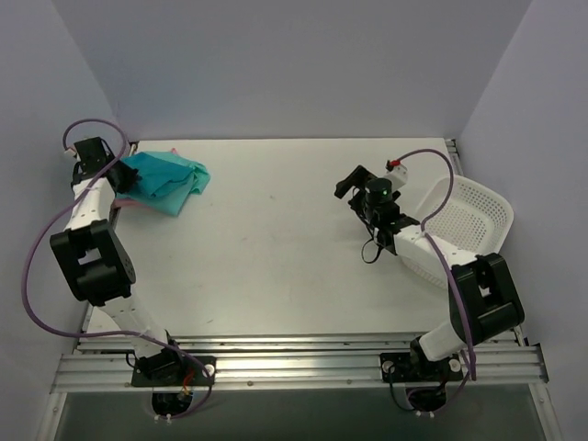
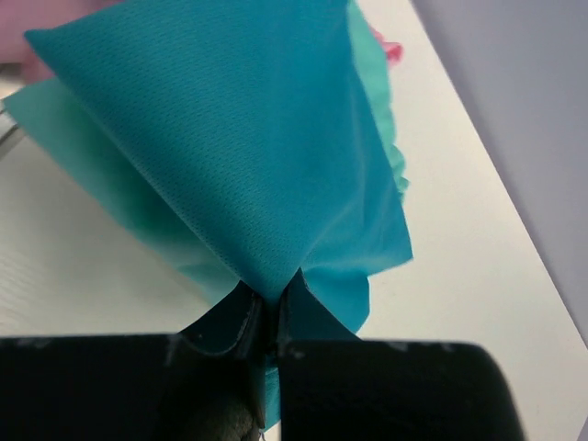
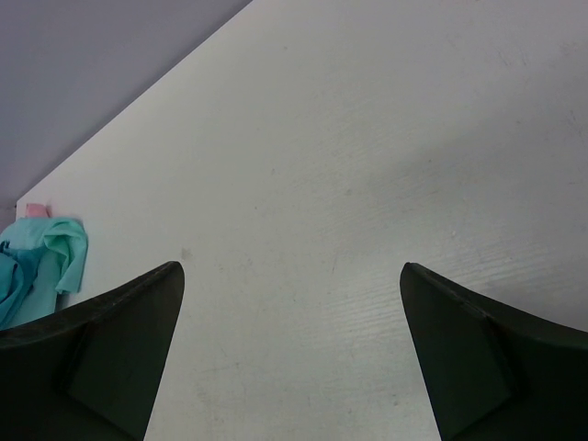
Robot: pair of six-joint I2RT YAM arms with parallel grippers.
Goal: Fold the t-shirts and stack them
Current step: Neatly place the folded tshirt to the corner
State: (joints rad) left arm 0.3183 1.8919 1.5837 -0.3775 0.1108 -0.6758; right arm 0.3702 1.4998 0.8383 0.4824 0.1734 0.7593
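Left claw [image 2: 266, 317] pinched shut on teal t-shirt [image 2: 248, 138] edge; rest heaped just beyond it. Right claw [image 3: 289, 266] wide open, empty, well apart. Left claw moving fast, about to let go; mint t-shirt [image 2: 388, 129] may drag along.

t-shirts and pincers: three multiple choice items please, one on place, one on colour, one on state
1. The t-shirt pile lies on the table at: A far left corner B centre C near right edge
2. The shirt in the left pincer is: A pink B white C deep teal
3. The right pincer is: A open B shut on cloth C shut, empty
A: top view shows it there. C: teal cloth runs into the shut fingers. A: its fingers stand wide apart.
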